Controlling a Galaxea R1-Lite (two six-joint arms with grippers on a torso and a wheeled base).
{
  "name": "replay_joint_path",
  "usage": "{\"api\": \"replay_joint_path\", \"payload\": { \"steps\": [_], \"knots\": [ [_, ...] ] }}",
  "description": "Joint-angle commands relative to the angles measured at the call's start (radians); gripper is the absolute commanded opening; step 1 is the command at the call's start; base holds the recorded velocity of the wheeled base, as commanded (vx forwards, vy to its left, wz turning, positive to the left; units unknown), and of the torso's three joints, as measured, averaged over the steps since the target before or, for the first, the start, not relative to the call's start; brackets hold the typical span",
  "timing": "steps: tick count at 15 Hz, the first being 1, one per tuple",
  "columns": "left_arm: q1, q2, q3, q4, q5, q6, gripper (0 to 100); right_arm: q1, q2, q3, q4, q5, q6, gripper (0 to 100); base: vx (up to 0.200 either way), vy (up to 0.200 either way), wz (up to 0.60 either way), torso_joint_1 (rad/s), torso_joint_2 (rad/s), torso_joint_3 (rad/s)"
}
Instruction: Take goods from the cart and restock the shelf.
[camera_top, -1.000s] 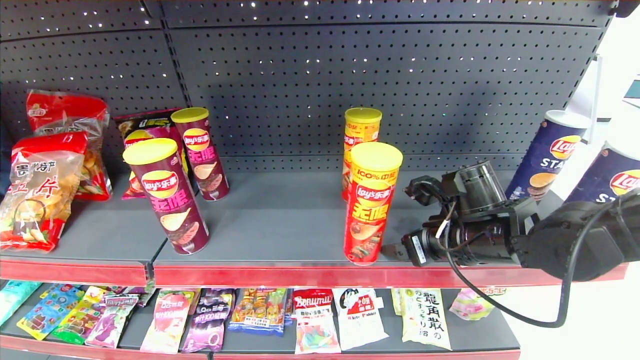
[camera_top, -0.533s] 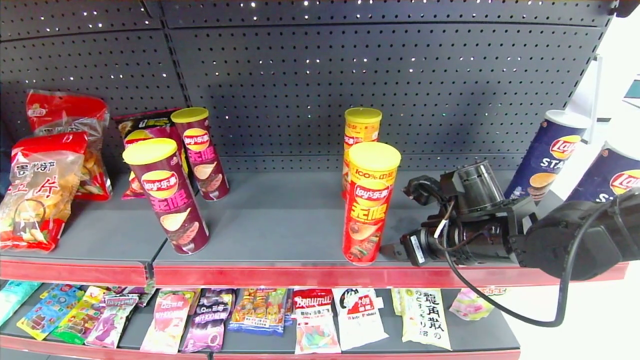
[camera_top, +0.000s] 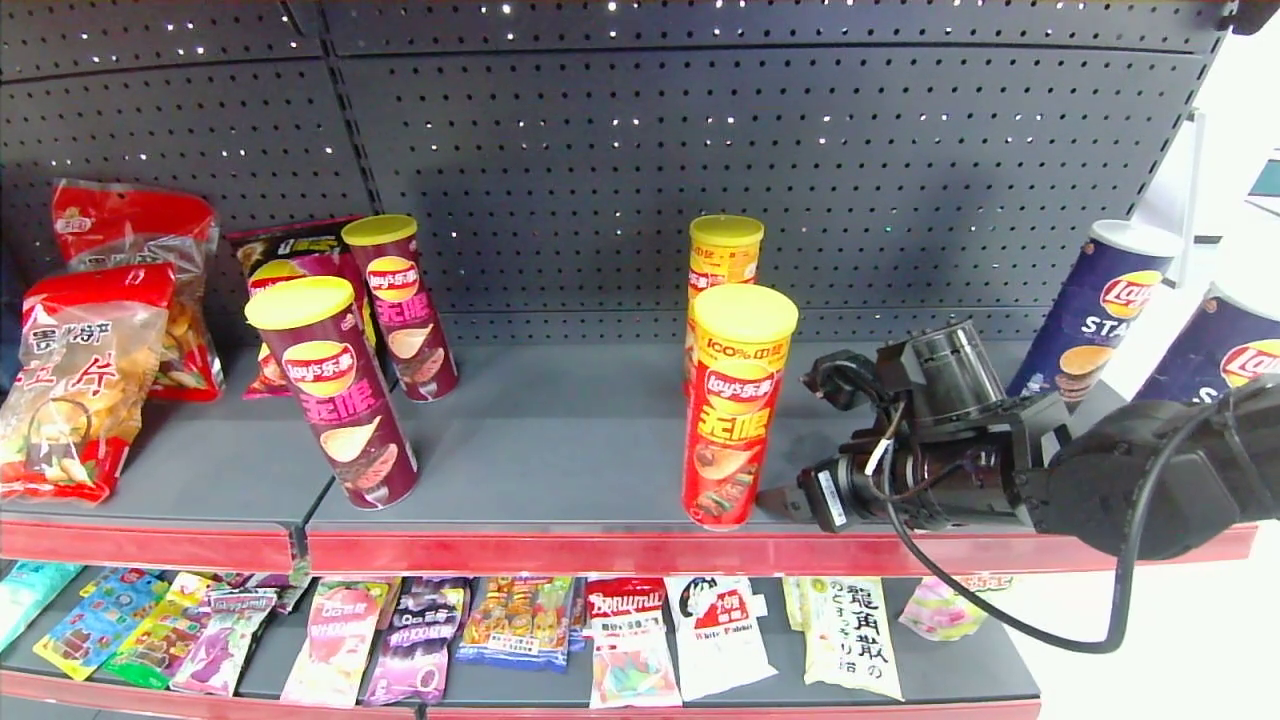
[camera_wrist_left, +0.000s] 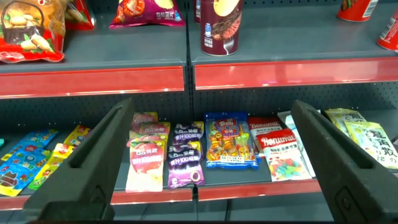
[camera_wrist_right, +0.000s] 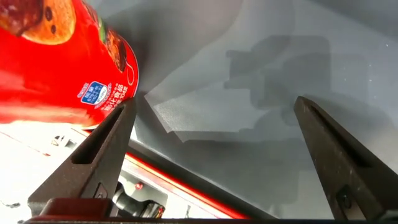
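Observation:
A red chip can with a yellow lid (camera_top: 737, 405) stands at the front edge of the grey upper shelf (camera_top: 560, 440), with a second one (camera_top: 724, 255) behind it. My right gripper (camera_top: 776, 497) lies low on the shelf just right of the front can's base. In the right wrist view the right gripper (camera_wrist_right: 214, 102) is open, with bare shelf between its fingers and the can (camera_wrist_right: 56, 62) outside one finger (camera_wrist_right: 118, 130), touching or nearly so. My left gripper (camera_wrist_left: 211, 162) is open below, facing the lower shelf.
Two maroon cans (camera_top: 335, 390) (camera_top: 405, 305) and red snack bags (camera_top: 80, 380) stand at the left. Two blue cans (camera_top: 1100, 305) lean at the right end. The perforated back panel (camera_top: 600, 180) closes the rear. Candy packets (camera_top: 520, 620) line the lower shelf.
My right gripper has slid a little to the left along the shelf, and the front red can has shifted slightly left with it.

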Motion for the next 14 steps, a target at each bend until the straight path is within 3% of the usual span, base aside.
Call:
{"api": "replay_joint_path", "payload": {
  "steps": [1, 14],
  "knots": [
    [0.000, 0.001, 0.000, 0.000, 0.000, 0.001, 100, 0.010, -0.001, 0.000, -0.001, 0.000, 0.000, 100, 0.000, 0.000, 0.00, 0.000, 0.00, 0.000],
    [0.000, 0.001, 0.000, 0.000, 0.000, 0.001, 100, 0.024, 0.005, -0.014, -0.001, 0.000, -0.005, 100, 0.000, 0.000, 0.00, 0.000, 0.00, 0.000]
  ]
}}
